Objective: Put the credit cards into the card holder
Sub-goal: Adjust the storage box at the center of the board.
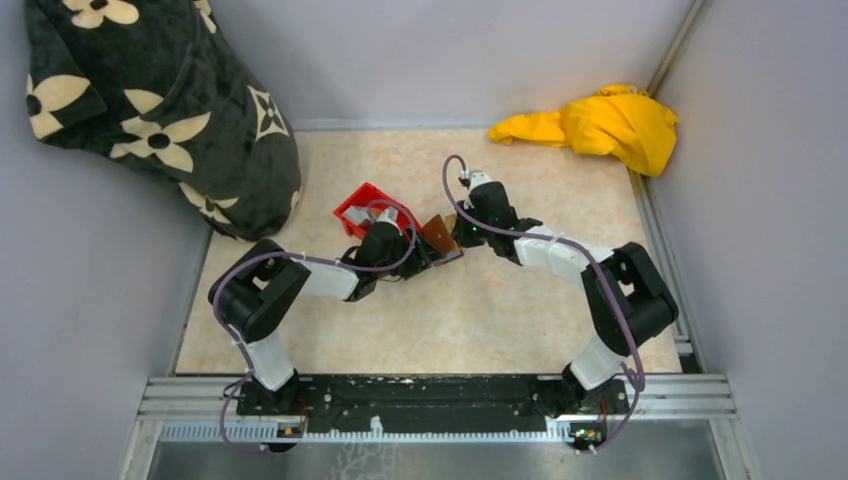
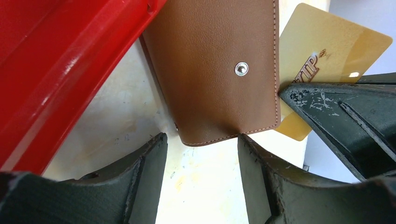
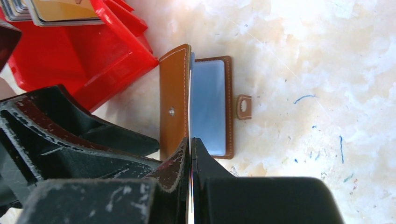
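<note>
Right gripper (image 3: 190, 145) was clenched on gold credit card (image 2: 327, 51), edge-on at fold of card holder (image 3: 173, 93). Left gripper (image 2: 201, 140) sat released, straddling its corner. Red bin (image 3: 107, 60) lay at 10 o'clock.

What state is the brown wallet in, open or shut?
Open: one flap of the wallet is lifted while the other lies flat, its pale blue inside showing.

Grey walls (image 1: 430, 60) enclose a pale marbled tabletop (image 1: 520, 310); a black flowered blanket (image 1: 150, 110) and a yellow cloth (image 1: 600, 125) occupy its far corners.
</note>
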{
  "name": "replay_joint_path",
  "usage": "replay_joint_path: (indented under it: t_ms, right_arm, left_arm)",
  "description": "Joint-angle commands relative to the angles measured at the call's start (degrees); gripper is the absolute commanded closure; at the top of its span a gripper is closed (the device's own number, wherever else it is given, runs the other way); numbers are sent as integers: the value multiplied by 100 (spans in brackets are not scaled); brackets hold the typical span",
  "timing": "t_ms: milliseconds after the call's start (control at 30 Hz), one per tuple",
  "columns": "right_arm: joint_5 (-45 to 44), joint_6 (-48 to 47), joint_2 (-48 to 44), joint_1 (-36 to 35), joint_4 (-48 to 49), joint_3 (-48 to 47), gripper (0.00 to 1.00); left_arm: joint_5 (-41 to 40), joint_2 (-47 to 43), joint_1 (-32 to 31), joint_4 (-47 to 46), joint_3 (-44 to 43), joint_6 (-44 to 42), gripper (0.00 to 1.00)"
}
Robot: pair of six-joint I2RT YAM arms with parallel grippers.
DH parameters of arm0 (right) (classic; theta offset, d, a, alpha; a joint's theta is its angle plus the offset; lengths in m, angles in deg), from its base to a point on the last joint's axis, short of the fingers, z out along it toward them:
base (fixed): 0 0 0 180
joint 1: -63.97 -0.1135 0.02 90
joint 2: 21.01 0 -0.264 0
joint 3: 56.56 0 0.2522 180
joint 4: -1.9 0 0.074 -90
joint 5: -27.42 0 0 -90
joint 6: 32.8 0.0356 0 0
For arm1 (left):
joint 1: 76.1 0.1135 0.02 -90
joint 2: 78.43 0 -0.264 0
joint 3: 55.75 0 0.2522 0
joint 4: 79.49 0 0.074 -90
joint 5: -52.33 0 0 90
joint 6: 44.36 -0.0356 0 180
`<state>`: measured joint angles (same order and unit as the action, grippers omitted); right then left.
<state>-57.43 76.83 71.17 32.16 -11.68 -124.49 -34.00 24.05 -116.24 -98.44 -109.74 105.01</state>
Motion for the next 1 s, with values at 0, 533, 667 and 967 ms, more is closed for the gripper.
replay_joint_path:
  t_ms: [0,533,667,967]
  right_arm:
    - [-325,-178,-253,-117,-1,-284,100]
    - [86,132,-248,-159,355,-245,100]
    - [151,184,-253,-163,437,-200,100]
    - [219,207,-256,-156,535,-162,100]
  left_arm:
    - [-157,-120,-20,447,134,-88,35]
    - [-197,-467,-22,688,-38,-195,35]
    - [-221,-574,-29,626,-61,-184,35]
    - [-441,-894,-134,628,-70,-221,36]
